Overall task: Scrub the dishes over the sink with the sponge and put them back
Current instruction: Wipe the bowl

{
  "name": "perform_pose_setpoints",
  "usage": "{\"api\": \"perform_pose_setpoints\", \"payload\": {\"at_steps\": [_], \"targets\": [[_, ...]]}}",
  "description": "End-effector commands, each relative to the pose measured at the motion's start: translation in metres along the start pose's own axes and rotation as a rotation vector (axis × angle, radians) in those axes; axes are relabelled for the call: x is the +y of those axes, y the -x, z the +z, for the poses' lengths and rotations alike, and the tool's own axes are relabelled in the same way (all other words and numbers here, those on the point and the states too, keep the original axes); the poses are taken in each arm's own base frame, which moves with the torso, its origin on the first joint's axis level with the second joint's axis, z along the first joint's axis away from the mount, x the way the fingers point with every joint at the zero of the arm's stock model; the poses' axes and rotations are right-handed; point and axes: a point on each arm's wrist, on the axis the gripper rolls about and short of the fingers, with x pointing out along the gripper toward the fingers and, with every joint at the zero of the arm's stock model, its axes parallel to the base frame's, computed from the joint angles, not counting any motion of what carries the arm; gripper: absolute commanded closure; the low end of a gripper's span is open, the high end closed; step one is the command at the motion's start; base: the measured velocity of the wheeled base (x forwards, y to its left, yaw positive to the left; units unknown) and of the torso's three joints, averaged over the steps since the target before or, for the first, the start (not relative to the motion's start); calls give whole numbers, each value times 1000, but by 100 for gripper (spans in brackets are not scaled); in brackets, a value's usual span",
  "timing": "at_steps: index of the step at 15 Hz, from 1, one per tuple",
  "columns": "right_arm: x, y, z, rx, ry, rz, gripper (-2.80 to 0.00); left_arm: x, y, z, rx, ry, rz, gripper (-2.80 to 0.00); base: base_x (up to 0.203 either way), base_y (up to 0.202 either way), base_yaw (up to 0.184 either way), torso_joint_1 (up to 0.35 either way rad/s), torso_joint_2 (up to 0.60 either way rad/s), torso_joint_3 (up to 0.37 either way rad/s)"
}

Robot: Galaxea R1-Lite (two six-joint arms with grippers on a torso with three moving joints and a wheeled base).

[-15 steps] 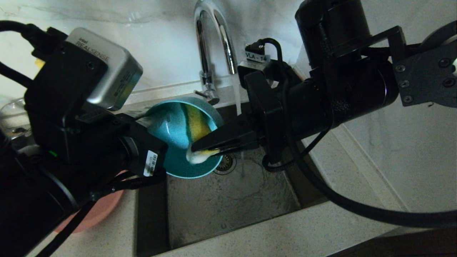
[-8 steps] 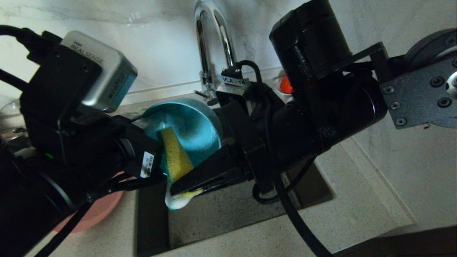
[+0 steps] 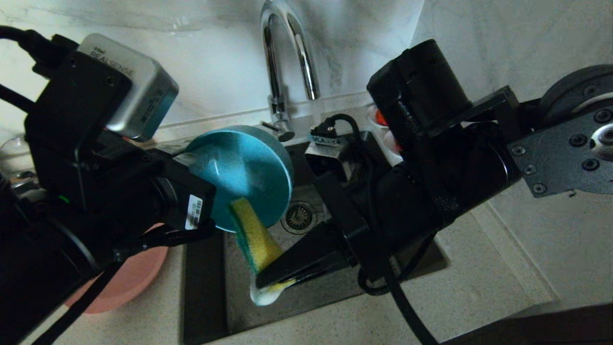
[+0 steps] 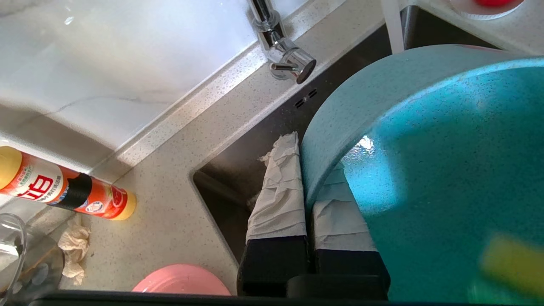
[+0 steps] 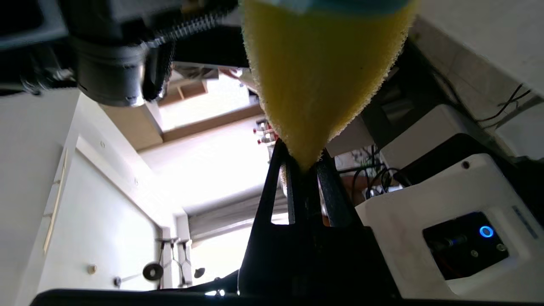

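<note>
Left claw (image 4: 310,204) gripping teal bowl (image 3: 244,167), right claw (image 3: 268,282) pinching sponge (image 3: 256,237)

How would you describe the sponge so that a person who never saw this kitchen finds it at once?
Look at the dark steel sink under the tall chrome tap. Over it, the left gripper holds a tilted teal bowl. The sponge touches the bowl's lower rim, pinched in the right gripper: the only yellow thing there, with a green edge.

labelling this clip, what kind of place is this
Most likely a home-style kitchen counter: a steel sink with a gooseneck tap, a speckled stone countertop against a marble wall, and an orange bottle beside it.
</note>
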Motion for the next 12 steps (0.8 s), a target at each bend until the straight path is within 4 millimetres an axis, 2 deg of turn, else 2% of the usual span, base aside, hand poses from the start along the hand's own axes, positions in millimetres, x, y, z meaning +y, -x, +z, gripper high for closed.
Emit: {"api": "perform_pose_setpoints", "payload": {"at_steps": [1,8,12], "targets": [[5,16,3,-46,14,10,0,0,1,-1,2,-1,5,0,0,0,0,0,0,0],[23,38,18,-137,79,40,0,-1,1,-4,10,-10,0,0,0,0,0,0,0,0],[33,48,10,-142,86,45,0,-6,2,-15,37,-25,-13,0,0,0,0,0,0,0]]}}
